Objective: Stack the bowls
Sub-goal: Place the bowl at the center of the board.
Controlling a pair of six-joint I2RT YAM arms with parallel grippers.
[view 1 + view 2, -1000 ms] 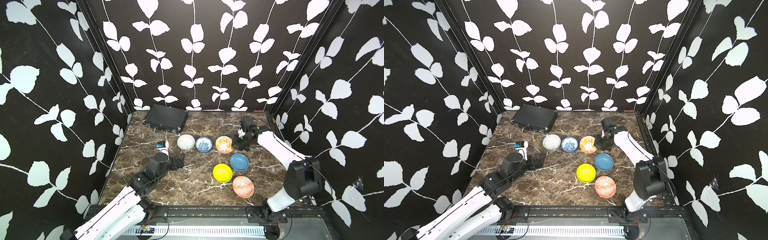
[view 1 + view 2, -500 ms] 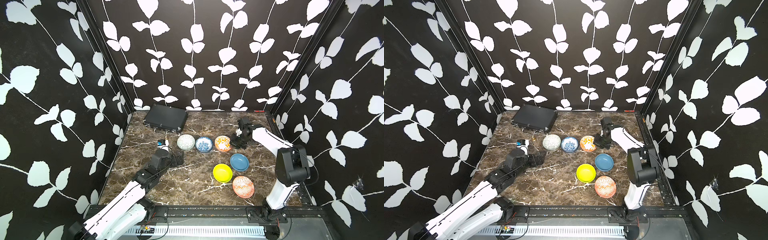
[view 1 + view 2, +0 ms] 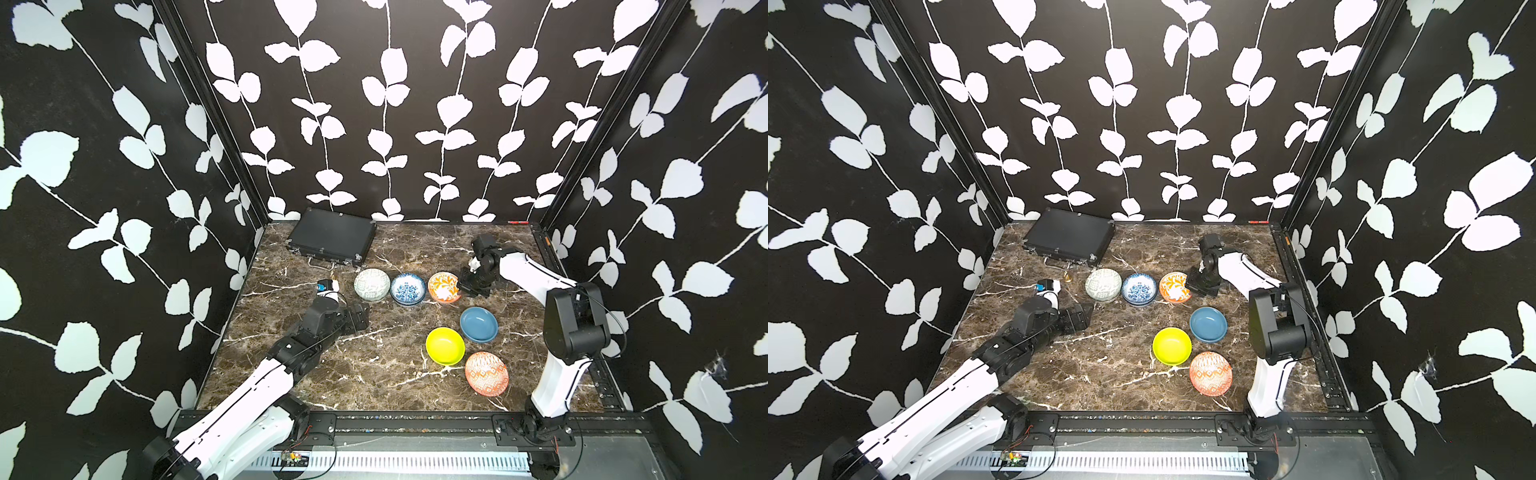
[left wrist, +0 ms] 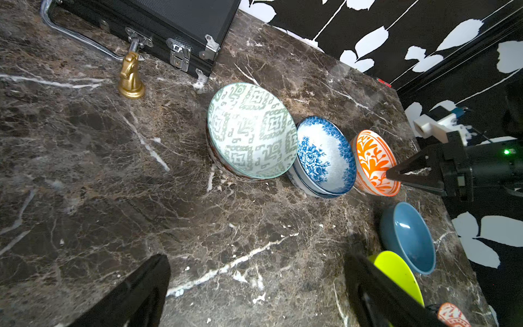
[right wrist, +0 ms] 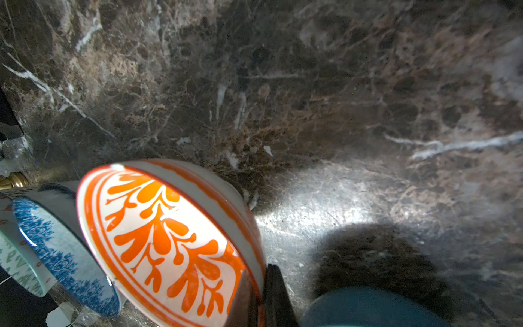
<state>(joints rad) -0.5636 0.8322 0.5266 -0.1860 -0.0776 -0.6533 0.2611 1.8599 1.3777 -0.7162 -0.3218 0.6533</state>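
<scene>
Six spots hold bowls in both top views. A pale patterned stack (image 3: 372, 284), a blue-floral stack (image 3: 408, 289) and an orange-leaf bowl (image 3: 444, 286) form a row. Nearer the front lie a plain blue bowl (image 3: 478, 324), a yellow bowl (image 3: 445, 345) and an orange-patterned bowl (image 3: 486, 372). My right gripper (image 3: 462, 284) is shut on the orange-leaf bowl's (image 5: 169, 240) right rim, one finger inside and one outside. My left gripper (image 3: 361, 316) hangs open over bare marble, left of the row, its fingers (image 4: 152, 271) wide apart with nothing between them.
A flat black case (image 3: 330, 239) lies at the back left, with a small gold chess knight (image 4: 130, 77) by its handle. Dark patterned walls close off the left, back and right. The marble top (image 3: 374, 374) stretches toward the front rail.
My right arm has come down and a little to the left, while its gripper keeps hold of the orange-leaf bowl's rim. My left gripper has reached a little farther in. Only the orange-leaf bowl has moved, down and a little to the left.
</scene>
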